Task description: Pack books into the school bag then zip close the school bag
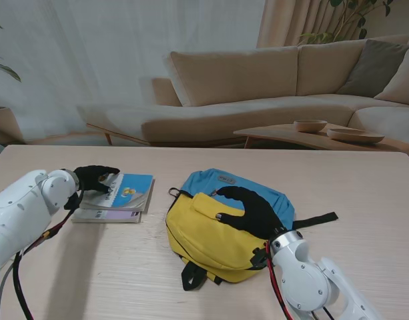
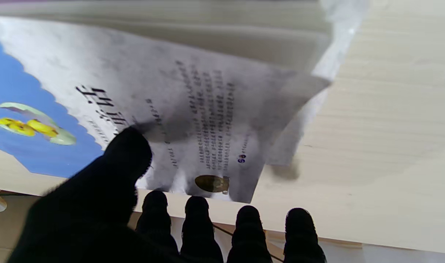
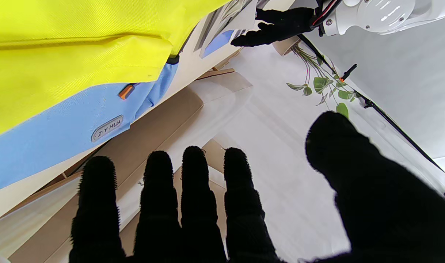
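Observation:
Two books lie stacked on the table's left; the top book [image 1: 127, 190] has a blue and white cover, with a grey book [image 1: 104, 217] beneath. My left hand [image 1: 91, 179] sits over their left end, fingers apart. In the left wrist view its thumb [image 2: 124, 153] touches the top cover [image 2: 208, 109], whose near corner curls up; the four fingertips [image 2: 197, 212] stand off the book. The yellow and blue school bag [image 1: 204, 233] lies flat in the middle. My right hand [image 1: 251, 210] hovers open above it, fingers spread [image 3: 193, 190] beside the yellow fabric [image 3: 80, 36].
Black straps trail from the bag towards me [image 1: 191, 275] and to the right [image 1: 314, 220]. Beyond the table's far edge stand a beige sofa [image 1: 257, 87] and a low coffee table with two bowls [image 1: 309, 125]. Bare wood [image 1: 91, 267] lies in front of the books.

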`<state>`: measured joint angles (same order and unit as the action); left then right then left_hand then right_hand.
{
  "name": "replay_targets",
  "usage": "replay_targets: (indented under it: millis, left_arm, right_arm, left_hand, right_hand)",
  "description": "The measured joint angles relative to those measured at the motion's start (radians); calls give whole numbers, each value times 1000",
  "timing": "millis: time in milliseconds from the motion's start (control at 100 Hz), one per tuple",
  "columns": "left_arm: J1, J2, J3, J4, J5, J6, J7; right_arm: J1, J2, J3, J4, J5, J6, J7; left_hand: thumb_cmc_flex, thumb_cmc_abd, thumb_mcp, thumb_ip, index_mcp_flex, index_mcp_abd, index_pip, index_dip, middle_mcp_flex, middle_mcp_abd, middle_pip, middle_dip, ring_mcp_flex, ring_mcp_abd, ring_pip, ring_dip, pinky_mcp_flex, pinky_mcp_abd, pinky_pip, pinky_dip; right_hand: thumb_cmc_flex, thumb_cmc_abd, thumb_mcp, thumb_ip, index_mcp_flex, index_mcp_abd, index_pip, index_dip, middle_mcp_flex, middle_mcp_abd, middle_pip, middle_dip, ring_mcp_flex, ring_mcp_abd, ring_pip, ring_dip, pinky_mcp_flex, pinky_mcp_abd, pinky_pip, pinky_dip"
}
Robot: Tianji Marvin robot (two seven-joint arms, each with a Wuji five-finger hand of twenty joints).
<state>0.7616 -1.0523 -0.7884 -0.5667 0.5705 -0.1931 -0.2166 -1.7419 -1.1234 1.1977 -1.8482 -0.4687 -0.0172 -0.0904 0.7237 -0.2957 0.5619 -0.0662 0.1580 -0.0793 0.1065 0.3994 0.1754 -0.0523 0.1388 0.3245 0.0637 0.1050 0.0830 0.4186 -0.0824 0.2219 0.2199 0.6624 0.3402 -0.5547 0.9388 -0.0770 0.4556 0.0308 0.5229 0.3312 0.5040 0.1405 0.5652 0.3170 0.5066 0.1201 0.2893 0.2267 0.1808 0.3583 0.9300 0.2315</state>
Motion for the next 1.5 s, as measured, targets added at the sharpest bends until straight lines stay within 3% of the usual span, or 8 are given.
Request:
replay_targets:
  millis: [140, 280, 520, 710, 840, 1020, 1220, 1500]
  left_arm:
    - [-3, 0, 8, 0, 0, 5, -7]
    - [-2, 7, 15, -21, 45, 11, -4]
    - [-7, 18, 52, -38, 94, 12, 35]
    - [-14, 18, 71, -30, 106, 11, 77]
    - [-17, 14, 74, -15, 111, 4, 122]
    - [5, 0, -6, 1, 114, -8, 200]
    - [109, 15, -174, -167, 174, 59, 127]
    - [276, 28, -390, -443, 269, 89, 9]
  right_arm:
    - [-7, 0, 6, -9, 4, 2, 2]
    - [-11, 0, 8, -15, 7, 3, 4]
    - [-16, 0, 12, -24, 9, 3, 4]
    - [-18, 0, 14, -27, 9, 3, 3]
    - [-19, 0, 14, -27, 11, 3, 2]
    - [-20, 0, 14, -28, 12, 3, 1]
    - [-22, -1, 16, -30, 14, 3, 1]
    - [-22, -1, 15, -34, 26, 3, 1]
  left_hand:
    - [-1, -11, 5, 0, 0, -5, -2, 9, 3, -6, 52, 14, -1, -1, -9, -1, 0, 0, -15, 0]
    - [-15, -106, 70, -3, 0, 30, 60, 87, 4, 55, 308, 298, 2, 13, 74, 133, 0, 0, -15, 7]
    - [-15, -224, 111, -46, 0, 89, 128, 107, 2, 103, 659, 750, 2, 76, 564, 578, -2, 13, 43, 88]
    - [62, -291, 110, -126, 0, 139, 383, 115, 260, 58, 850, 1133, 143, 122, 932, 687, 12, 62, 480, 103]
    - [109, -308, 109, -157, 59, 143, 613, 119, 397, 38, 930, 1135, 274, 122, 993, 715, 46, 100, 649, 62]
    - [160, -312, 109, -158, 408, 27, 819, 177, 498, 36, 1014, 1074, 362, 134, 993, 724, 76, 127, 683, 14]
    - [184, -312, 71, -158, 481, 17, 826, 154, 501, 47, 1014, 1007, 284, 185, 930, 662, 40, 137, 683, -13]
    - [160, -335, 226, -158, 482, 17, 824, 282, 354, 106, 619, 903, 111, 195, 690, 482, 2, 135, 535, -18]
  right_hand:
    - [0, 0, 11, 0, 0, 0, 0, 0, 0, 0, 0, 0, 0, 0, 0, 0, 0, 0, 0, 0]
    - [0, 0, 11, 0, 0, 0, 0, 0, 0, 0, 0, 0, 0, 0, 0, 0, 0, -1, 0, 0]
    - [0, -2, 22, 0, 0, 0, 0, 0, 0, 0, 0, 0, 0, 0, 0, 0, 0, -2, 0, 0]
    - [0, -4, 36, 0, 1, 0, 0, 0, 0, 0, 0, 0, 0, 0, 0, 0, 0, -8, 0, 0]
    - [0, -4, 36, 0, 2, 0, 0, 0, 0, 0, 0, 0, 0, 0, 0, 0, 0, -9, 0, 0]
    - [0, -5, 36, 0, 2, 0, 1, 0, 0, 0, 0, 0, 0, 0, 0, 0, 0, -10, 0, 0]
    - [0, -5, 36, 0, 6, 1, 11, 0, 0, 0, 0, 0, 0, 0, 0, 0, 0, -10, 0, 0]
    - [0, -5, 36, 0, 6, 1, 11, 0, 0, 0, 0, 0, 0, 0, 0, 0, 0, -10, 0, 0]
